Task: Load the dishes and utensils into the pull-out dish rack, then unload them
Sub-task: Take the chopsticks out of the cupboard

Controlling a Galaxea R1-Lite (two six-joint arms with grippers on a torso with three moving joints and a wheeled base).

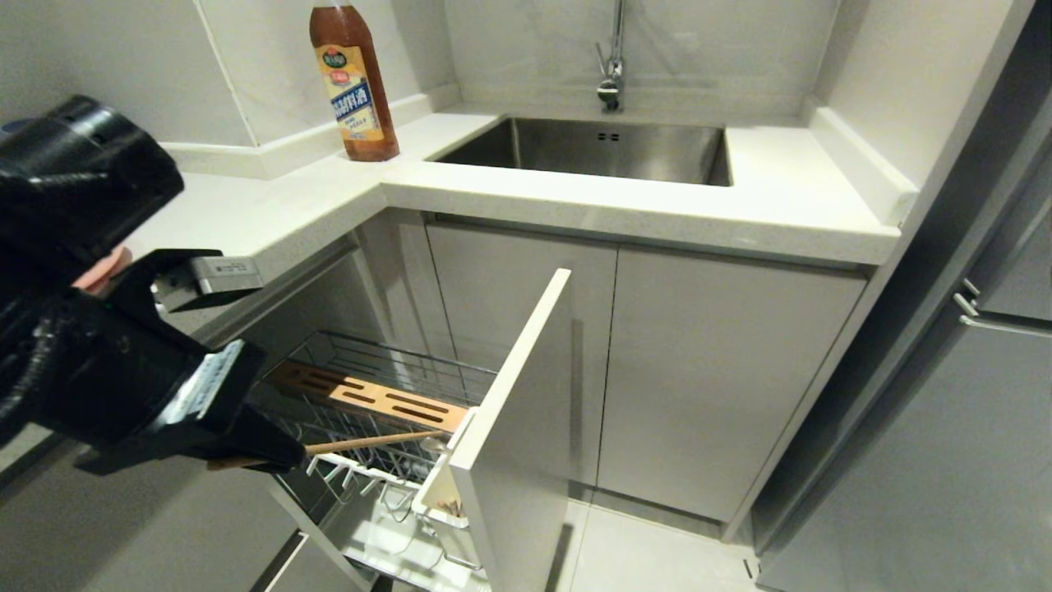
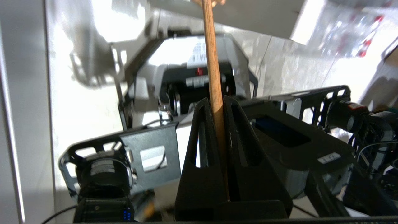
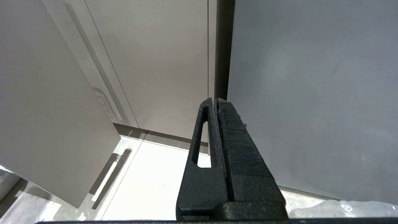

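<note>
My left gripper (image 1: pixel 283 454) is shut on light wooden chopsticks (image 1: pixel 378 441). It holds them nearly level over the near side of the pull-out dish rack (image 1: pixel 386 370), their far end pointing at the rack's white front panel (image 1: pixel 526 395). In the left wrist view the chopsticks (image 2: pixel 213 62) are pinched between the black fingers of the left gripper (image 2: pixel 216 101). The rack's slotted wooden block (image 1: pixel 370 399) and white utensil cup (image 1: pixel 440 493) are in view. A pink sliver (image 1: pixel 103 271) shows behind my left arm. My right gripper (image 3: pixel 215 101) hangs shut and empty by the cabinet fronts.
A steel sink (image 1: pixel 592 152) with a tap sits in the white counter (image 1: pixel 657 205) behind the rack. A brown sauce bottle (image 1: pixel 353 82) stands at the counter's corner. Closed cabinet doors (image 1: pixel 707 370) are to the right of the rack, and pale floor (image 1: pixel 641 559) lies below.
</note>
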